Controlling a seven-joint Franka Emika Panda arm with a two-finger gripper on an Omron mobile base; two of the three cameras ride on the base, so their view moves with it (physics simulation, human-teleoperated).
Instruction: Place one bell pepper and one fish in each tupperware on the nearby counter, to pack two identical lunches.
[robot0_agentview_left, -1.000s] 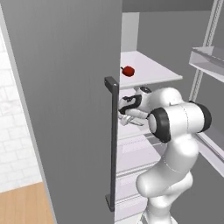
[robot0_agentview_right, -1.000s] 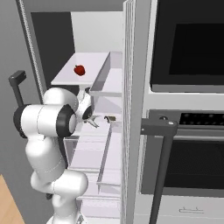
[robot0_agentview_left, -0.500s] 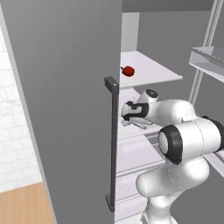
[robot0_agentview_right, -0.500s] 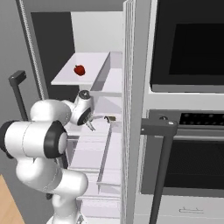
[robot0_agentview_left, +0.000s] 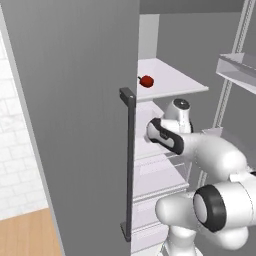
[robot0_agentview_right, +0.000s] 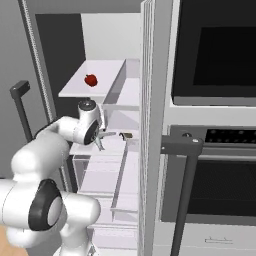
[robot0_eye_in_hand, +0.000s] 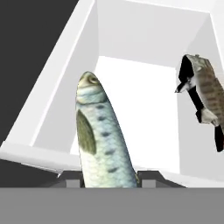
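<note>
My gripper (robot0_eye_in_hand: 109, 180) is shut on a silvery green fish (robot0_eye_in_hand: 103, 140) that stands up between its fingertips, over a white fridge drawer (robot0_eye_in_hand: 144, 35). A second, darker fish (robot0_eye_in_hand: 203, 94) lies against the drawer's right wall; it is the small dark fish (robot0_agentview_right: 125, 135) just right of my gripper (robot0_agentview_right: 101, 140). A red bell pepper (robot0_agentview_left: 146, 81) sits on the white shelf (robot0_agentview_left: 175, 82) above, the same bell pepper (robot0_agentview_right: 91, 79) seen from the right. A corner of the wooden floor shows low at left. The tupperware is out of view.
The open grey fridge door (robot0_agentview_left: 75, 100) with its dark handle (robot0_agentview_left: 130, 160) stands close on the arm's left. A built-in oven (robot0_agentview_right: 215, 75) with a bar handle (robot0_agentview_right: 186, 150) flanks the fridge on the right. Door shelves (robot0_agentview_left: 237, 67) hang at the right.
The arm's elbow has swung down and towards the cameras. The hand has stayed at the fridge drawer with the fish still in its grip.
</note>
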